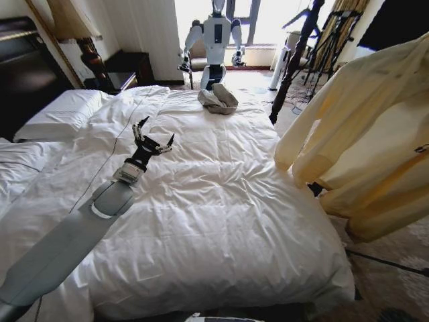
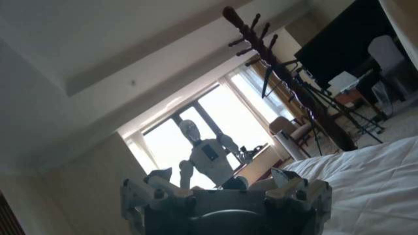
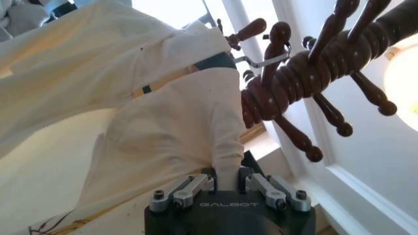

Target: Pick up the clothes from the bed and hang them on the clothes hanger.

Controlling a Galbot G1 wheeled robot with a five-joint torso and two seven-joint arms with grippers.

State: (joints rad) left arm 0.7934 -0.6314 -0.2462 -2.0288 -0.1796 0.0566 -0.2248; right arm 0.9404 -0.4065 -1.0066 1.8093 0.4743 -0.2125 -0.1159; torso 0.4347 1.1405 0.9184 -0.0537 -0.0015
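Observation:
The clothes [image 1: 362, 134], a pale yellow top, hang in the air at the right of the bed [image 1: 221, 201], clear of the white duvet. In the right wrist view my right gripper [image 3: 227, 178] is shut on a fold of the clothes [image 3: 130, 98]. The clothes hanger [image 3: 307, 73], a dark wooden stand with turned pegs, is close beside the collar. I cannot tell whether the fabric rests on a peg. My left gripper [image 1: 153, 139] hovers open over the middle of the duvet, holding nothing. Its fingers [image 2: 153, 188] frame another white robot far off.
A small grey-beige cloth bundle [image 1: 218, 99] lies at the far edge of the bed. Beyond it another white robot [image 1: 216, 40] stands by the window. The stand's pole [image 1: 293, 60] and tripods rise at the bed's far right corner. Pillows [image 1: 60, 114] lie at the left.

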